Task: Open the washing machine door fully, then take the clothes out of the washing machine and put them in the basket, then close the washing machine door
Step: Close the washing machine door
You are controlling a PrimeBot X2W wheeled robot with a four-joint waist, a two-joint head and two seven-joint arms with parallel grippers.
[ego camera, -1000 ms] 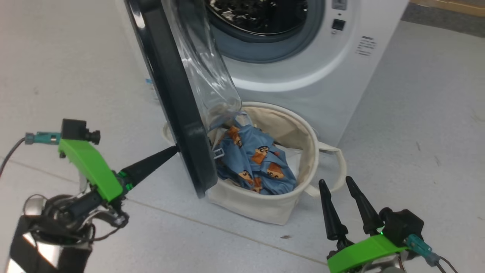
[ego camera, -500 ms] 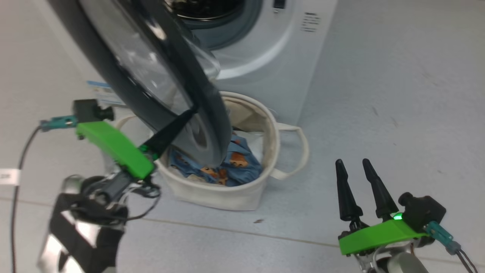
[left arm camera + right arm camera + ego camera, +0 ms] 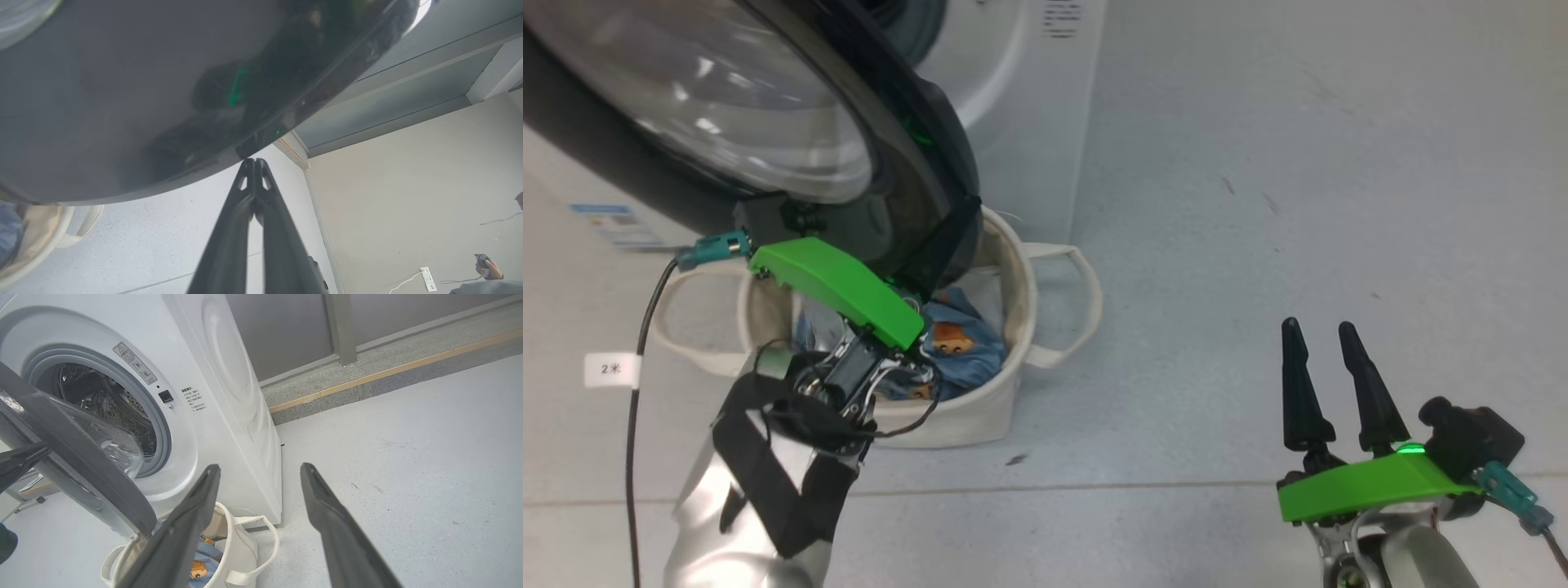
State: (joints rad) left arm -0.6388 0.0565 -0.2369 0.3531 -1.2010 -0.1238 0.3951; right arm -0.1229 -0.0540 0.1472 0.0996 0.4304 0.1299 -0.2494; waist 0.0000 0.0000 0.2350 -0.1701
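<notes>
Left claw [image 3: 253, 162]: clenched, tips against washing machine door [image 3: 915, 122] rim.
Right claw [image 3: 1317, 327]: released, right of basket [image 3: 964, 418].
Clothes [image 3: 960, 339]: in basket.

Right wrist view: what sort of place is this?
Probably an indoor test space rather than a home: a washing machine on bare grey floor, a canvas basket, a plain wall behind.

Blue clothes [image 3: 956, 339] lie in the basket [image 3: 980, 412] beneath the half-open door [image 3: 727, 106].

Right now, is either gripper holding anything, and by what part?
Nothing is held. The left gripper is shut, tips against the black rim of the washing machine door; the right gripper is open and empty.
</notes>
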